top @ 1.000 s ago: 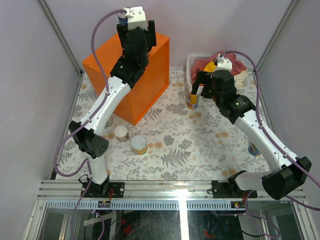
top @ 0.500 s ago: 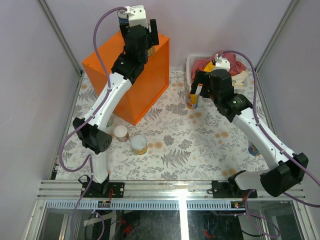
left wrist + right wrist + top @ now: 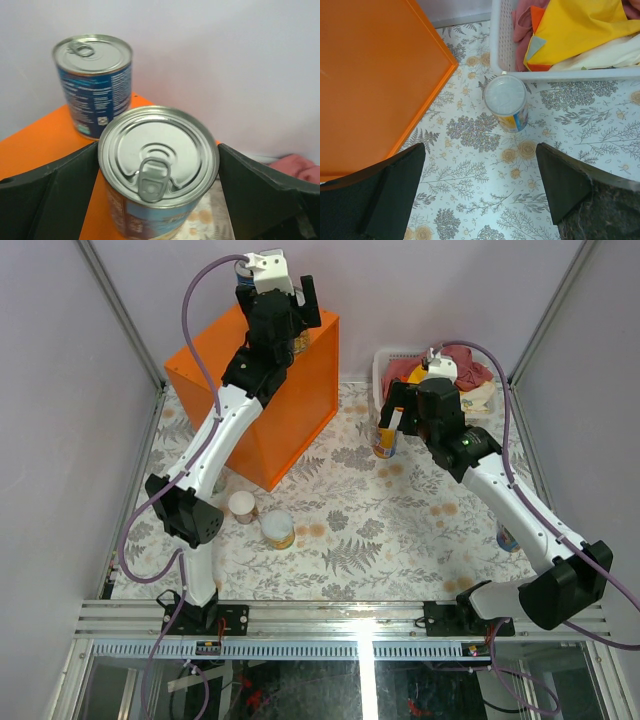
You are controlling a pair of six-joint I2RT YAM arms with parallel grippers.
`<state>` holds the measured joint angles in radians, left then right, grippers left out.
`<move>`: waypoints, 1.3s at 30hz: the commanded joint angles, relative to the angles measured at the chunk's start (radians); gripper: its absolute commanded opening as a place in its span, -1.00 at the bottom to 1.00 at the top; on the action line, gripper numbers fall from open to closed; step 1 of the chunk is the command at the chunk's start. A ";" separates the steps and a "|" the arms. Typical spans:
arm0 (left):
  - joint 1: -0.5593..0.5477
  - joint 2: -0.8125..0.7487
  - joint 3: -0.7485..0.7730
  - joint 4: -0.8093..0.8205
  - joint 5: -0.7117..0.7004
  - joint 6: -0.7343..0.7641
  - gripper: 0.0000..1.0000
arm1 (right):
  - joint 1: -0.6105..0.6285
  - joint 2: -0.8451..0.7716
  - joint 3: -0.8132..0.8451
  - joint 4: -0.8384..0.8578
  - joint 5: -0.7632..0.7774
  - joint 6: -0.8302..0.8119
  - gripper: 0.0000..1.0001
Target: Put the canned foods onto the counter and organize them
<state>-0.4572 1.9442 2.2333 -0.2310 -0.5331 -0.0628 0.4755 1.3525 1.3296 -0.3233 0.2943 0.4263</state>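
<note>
My left gripper (image 3: 291, 318) (image 3: 159, 165) is open around a blue-labelled can (image 3: 157, 150) with a silver pull-tab top. The can stands on the right edge of the orange counter (image 3: 300, 410) (image 3: 40, 135). A second blue can (image 3: 94, 80) (image 3: 243, 275) stands upright on the counter's back corner. My right gripper (image 3: 398, 418) (image 3: 480, 190) is open and empty above the table. Just beyond its fingertips a yellow-and-blue can with a white top (image 3: 506, 100) (image 3: 383, 445) stands beside the basket.
A white basket (image 3: 385, 365) (image 3: 496, 40) of red and yellow cloths sits at the back right. Two white-topped cans (image 3: 241, 506) (image 3: 279, 529) stand on the floral table near the left arm. Another can (image 3: 507, 536) is partly hidden by the right arm. The counter's side (image 3: 370, 75) is left of the right gripper.
My left gripper has moved slightly back over the counter. My right gripper has hardly moved, still open.
</note>
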 commanded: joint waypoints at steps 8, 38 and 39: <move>0.005 -0.006 0.005 0.154 0.060 -0.057 0.99 | -0.015 -0.016 -0.003 0.058 -0.011 0.005 0.98; -0.036 -0.451 -0.641 0.607 0.012 0.030 0.21 | -0.016 -0.026 0.005 0.060 -0.030 0.004 0.99; -0.038 -0.472 -0.691 0.636 0.026 0.037 0.21 | -0.016 -0.026 0.006 0.060 -0.034 0.006 0.99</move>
<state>-0.4778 1.5604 1.6978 0.1993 -0.5083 -0.0719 0.4675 1.3525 1.3243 -0.3016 0.2691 0.4297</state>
